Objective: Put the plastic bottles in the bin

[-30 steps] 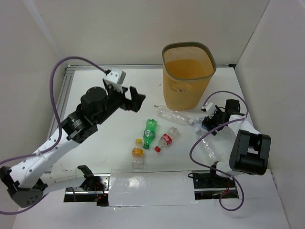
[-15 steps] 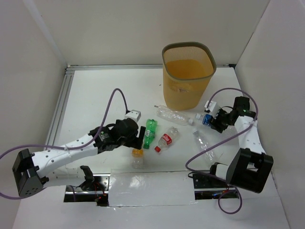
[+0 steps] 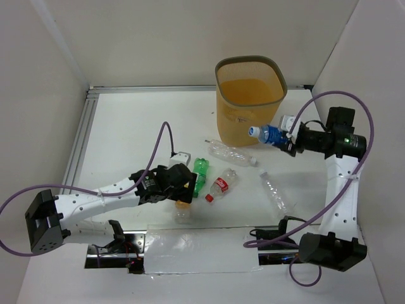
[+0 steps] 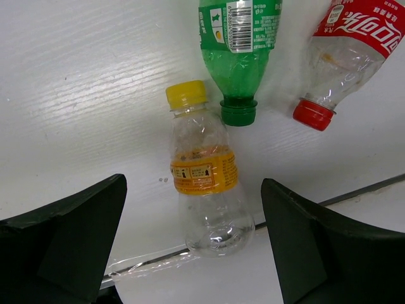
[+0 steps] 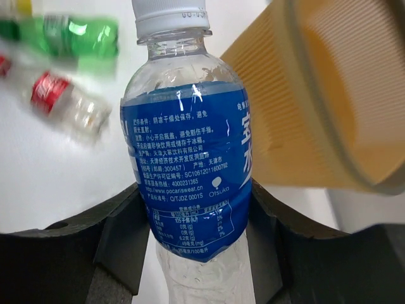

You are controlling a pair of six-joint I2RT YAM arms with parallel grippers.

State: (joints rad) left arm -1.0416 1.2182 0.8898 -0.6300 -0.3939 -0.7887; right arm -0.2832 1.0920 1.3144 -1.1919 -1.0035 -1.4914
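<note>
While the left gripper (image 4: 193,190) hangs with fingers wide apart either side of the orange-capped bottle (image 4: 205,183) (lying flat, green bottle (image 4: 239,57) at its 1 o'clock), the right gripper (image 3: 288,140) clamps a blue-labelled bottle (image 3: 267,134) aloft at the bin's (image 3: 243,123) 4 o'clock.

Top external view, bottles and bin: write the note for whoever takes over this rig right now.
Right hand: shut on the blue-labelled bottle, lifted beside the bin, not yet over its opening.
Left hand: open, low over the yellow-capped bottle lying on the table, fingers either side, not touching.
Also on the table: green bottle, red-labelled bottle, two clear bottles.
Done: no bottle visible inside the bin.
Left: drop the blue-labelled one in, then the other five.
</note>
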